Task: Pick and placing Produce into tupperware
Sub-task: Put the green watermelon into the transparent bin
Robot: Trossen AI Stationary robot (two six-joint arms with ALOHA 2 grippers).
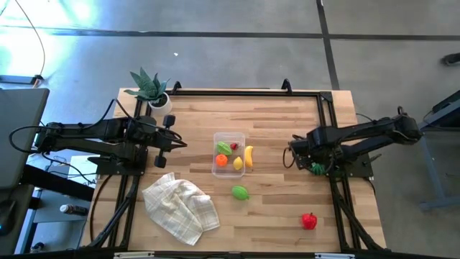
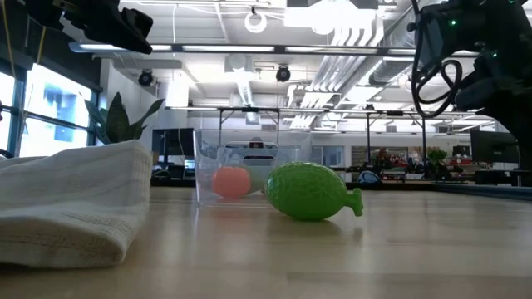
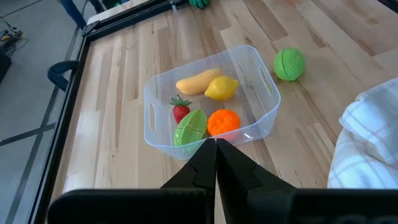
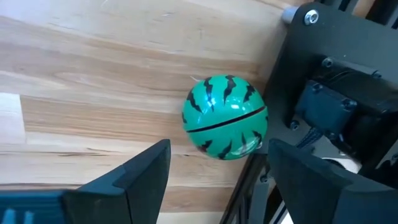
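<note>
We hold right gripper (image 4: pixel 214 180) spread over melon (image 4: pixel 225 117), against arm base right of tub (image 1: pixel 228 154); risk: fingers snag frame, melon rolls. Left gripper (image 3: pixel 216 163) pinched, empty.

From the low view we see the tupperware (image 2: pixel 249 170) only in part: the light green fruit (image 2: pixel 314 192) covers its lower right corner, and through the wall just 1 orange piece (image 2: pixel 231 182) reads clearly, the rest a blur. The cloth (image 2: pixel 71 199) runs off that picture's left edge. In the left wrist view the cloth (image 3: pixel 367 143) is cut by the right edge. In the right wrist view the striped green ball (image 4: pixel 224 116) sits whole beside the black frame (image 4: pixel 336 93). From above, that ball (image 1: pixel 317 169) is mostly hidden under the right arm (image 1: pixel 352 137).
</note>
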